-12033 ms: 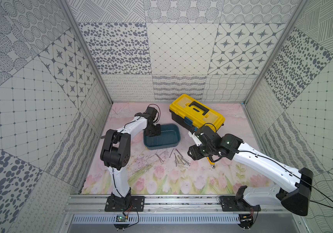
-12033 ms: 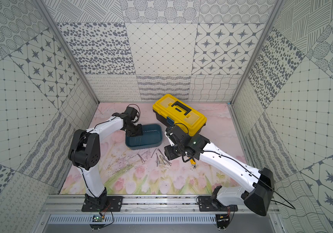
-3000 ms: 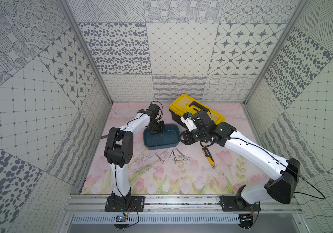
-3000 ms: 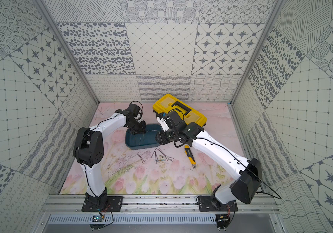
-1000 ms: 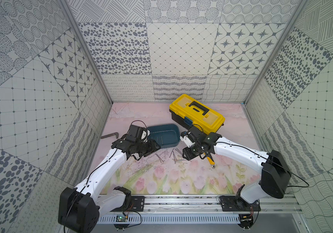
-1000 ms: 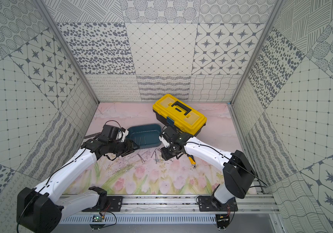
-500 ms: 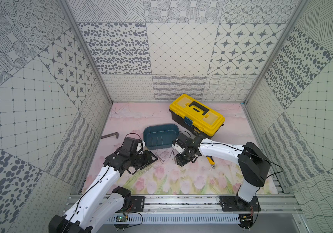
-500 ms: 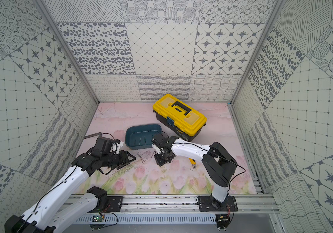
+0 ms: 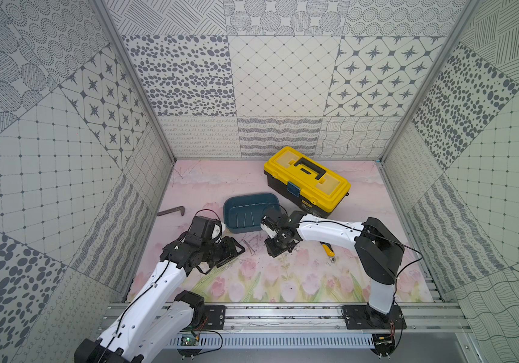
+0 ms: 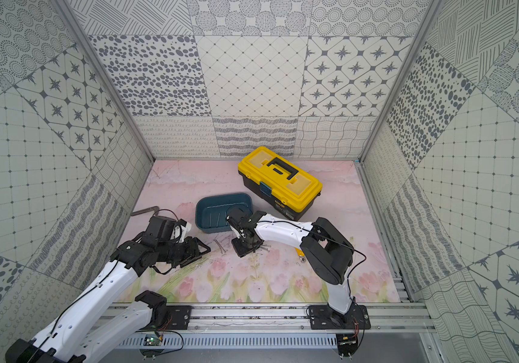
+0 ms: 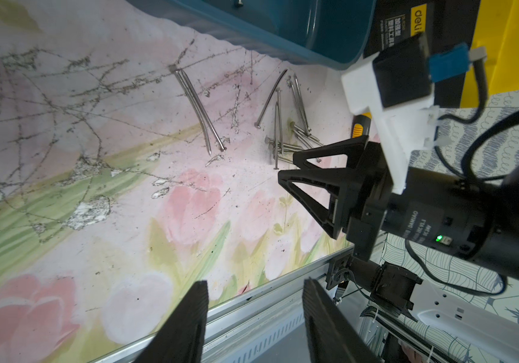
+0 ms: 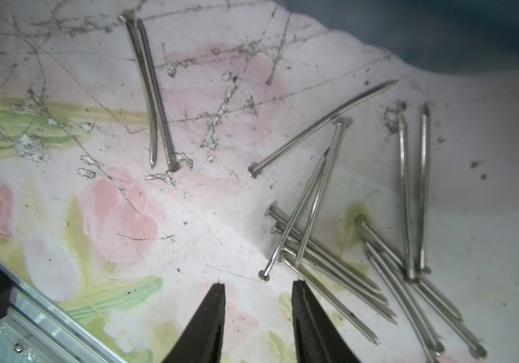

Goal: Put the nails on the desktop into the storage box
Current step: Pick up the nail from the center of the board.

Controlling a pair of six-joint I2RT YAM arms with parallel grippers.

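Note:
Several grey nails [image 12: 346, 235] lie in a loose pile on the tulip-printed desktop [image 9: 251, 283], with a pair of nails [image 9: 247, 245] to the left. My right gripper [image 12: 258, 284] is open just above the desktop at the pile's edge, nothing between its fingers; it also shows in both top views [image 9: 275, 251] [image 10: 242, 250]. The teal storage box [image 9: 248, 213] [image 10: 220, 210] stands just behind and holds a few nails. My left gripper [image 11: 253, 283] [image 9: 236, 256] is open and empty, left of the pair of nails [image 11: 200, 113].
A yellow-lidded black toolbox [image 9: 308, 182] stands behind and right of the box. A yellow utility knife [image 9: 327, 250] lies right of the pile, partly under the right arm. A dark L-shaped bar [image 9: 171, 211] lies by the left wall. A metal rail [image 9: 267, 314] borders the front.
The left arm has come away from the storage box. The right gripper has swung left and down onto the pile's edge, its jaws a little narrower. The left gripper has drawn back toward the front.

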